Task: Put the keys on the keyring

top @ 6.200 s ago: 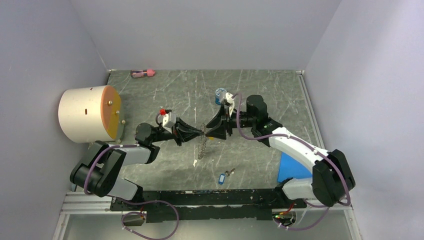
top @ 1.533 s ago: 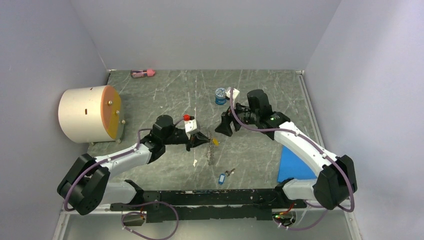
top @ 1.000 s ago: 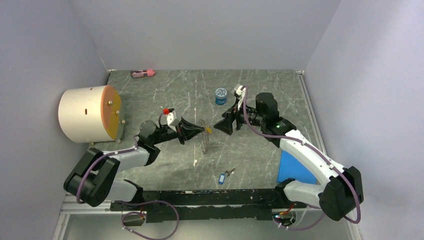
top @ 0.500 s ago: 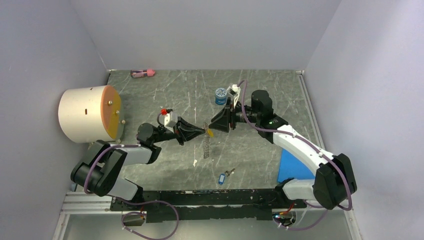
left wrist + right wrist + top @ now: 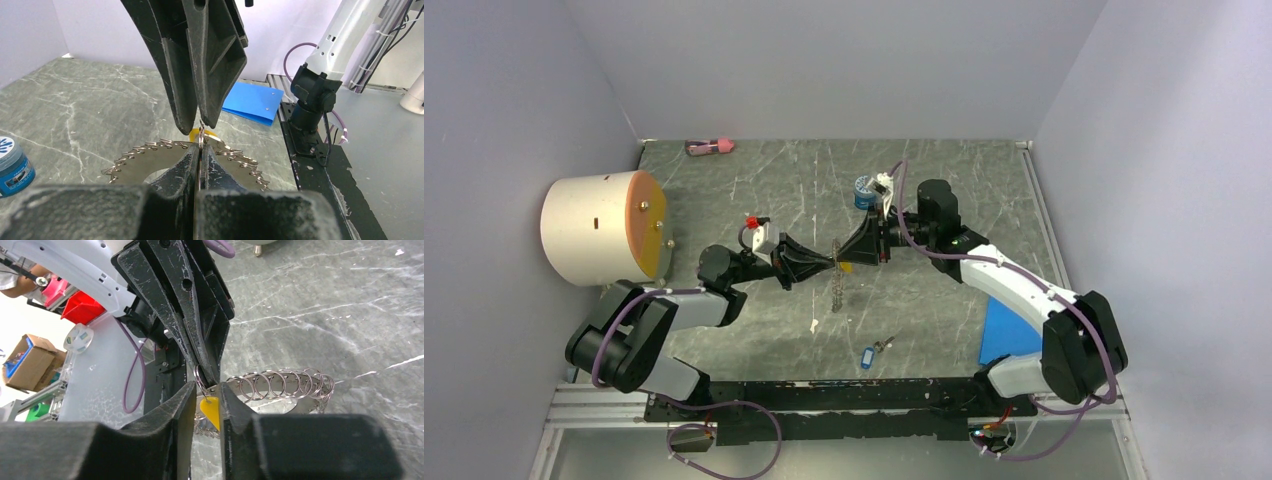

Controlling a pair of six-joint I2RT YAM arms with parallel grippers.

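Flat on the table (image 5: pixel 754 190), nearer than the keyring (image 5: pixel 836 288): blue key (image 5: pixel 867 357). Clamped tight on the keyring's top, loop dangling below: left gripper (image 5: pixel 832 262). Just opposite, jaws narrow around yellow key (image 5: pixel 211 410), grip unclear: right gripper (image 5: pixel 207 390). Beyond the keyring: blue jar (image 5: pixel 863 192).

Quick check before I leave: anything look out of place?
Only the blue-tagged key, lying alone on the table near the front edge, apart from the keyring pinched in the left gripper. Nothing spilled or broken.

The desk (image 5: pixel 754 190) is dark grey-green, veined white like marble. The keyring (image 5: pixel 280 384) is silvery; one key (image 5: pixel 212 411) has a yellow head, the other key (image 5: pixel 866 357) a blue tag.
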